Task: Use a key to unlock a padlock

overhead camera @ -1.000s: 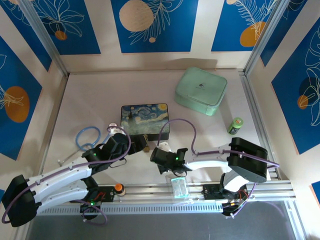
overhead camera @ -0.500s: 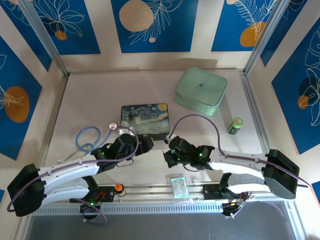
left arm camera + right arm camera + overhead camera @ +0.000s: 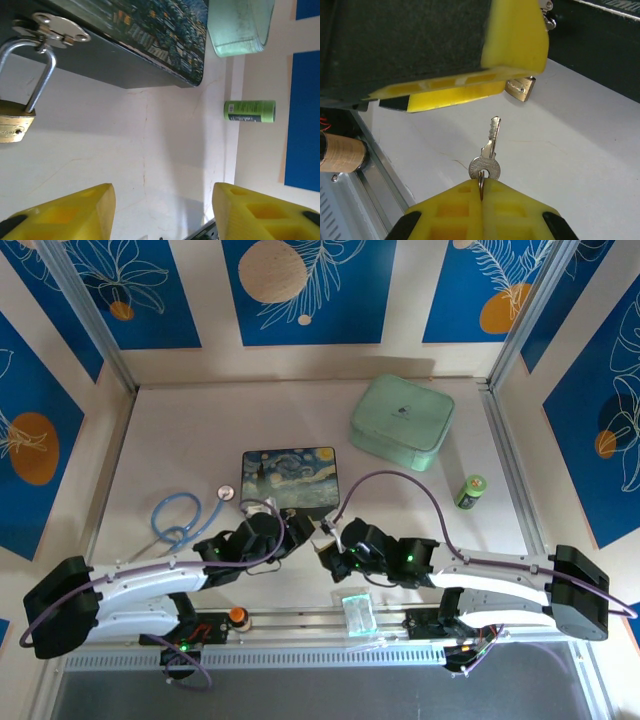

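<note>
Right claw [image 3: 481,189] is pinching the key [image 3: 489,150] by the small metal ring through its round end, with both fingers squeezed tight together. The key's bumpy tip is pointing up toward the padlock [image 3: 521,89], which is near but not touching. Left claw [image 3: 162,210] is hanging wide open with nothing in it, and the padlock is sitting off to one side of it, not between the yellow fingers [image 3: 65,210]. I think the job right now is getting the key into the little hole. To do that well, the left claw should be holding the padlock's gold body so it is not swinging away when poked. The right claw should be going slowly and lining the tip up straight with the hole. The key is leaning a bit in the grip, so it could be slipping or missing. The padlock is looking tiny and shiny gold, with a thin silver loop on top. That loop is hooking through the metal clasp [image 3: 55,27] on the front of the painted box [image 3: 150,45], and the body is dangling just over the pale bench [image 3: 125,150].
</note>
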Controlling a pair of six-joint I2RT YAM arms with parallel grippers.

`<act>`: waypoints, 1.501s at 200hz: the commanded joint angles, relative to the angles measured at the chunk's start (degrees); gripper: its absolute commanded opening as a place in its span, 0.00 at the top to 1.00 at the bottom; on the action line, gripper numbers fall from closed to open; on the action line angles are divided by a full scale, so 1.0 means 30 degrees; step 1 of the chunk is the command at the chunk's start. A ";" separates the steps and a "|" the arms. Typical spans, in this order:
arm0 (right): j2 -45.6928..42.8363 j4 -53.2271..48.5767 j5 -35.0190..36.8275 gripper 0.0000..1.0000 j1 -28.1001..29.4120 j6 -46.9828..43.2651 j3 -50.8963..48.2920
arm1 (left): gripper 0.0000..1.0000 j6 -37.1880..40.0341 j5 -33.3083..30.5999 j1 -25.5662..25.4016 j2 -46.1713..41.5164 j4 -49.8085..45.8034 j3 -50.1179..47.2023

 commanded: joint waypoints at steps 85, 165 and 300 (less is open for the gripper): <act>-0.0019 0.1168 0.1814 1.00 0.0512 -0.0200 0.0463 | 0.73 -0.1098 -0.0588 -0.0379 0.0474 0.0959 -0.0356; 0.0245 0.1279 0.1875 1.00 0.0254 -0.0138 0.0474 | 0.89 -0.0767 -0.0307 -0.0379 0.0619 0.0968 -0.0223; -0.2179 0.2855 -0.3391 0.01 -0.4097 0.4626 -0.0156 | 1.00 0.4944 -0.2479 0.0262 -0.3614 0.4168 -0.2610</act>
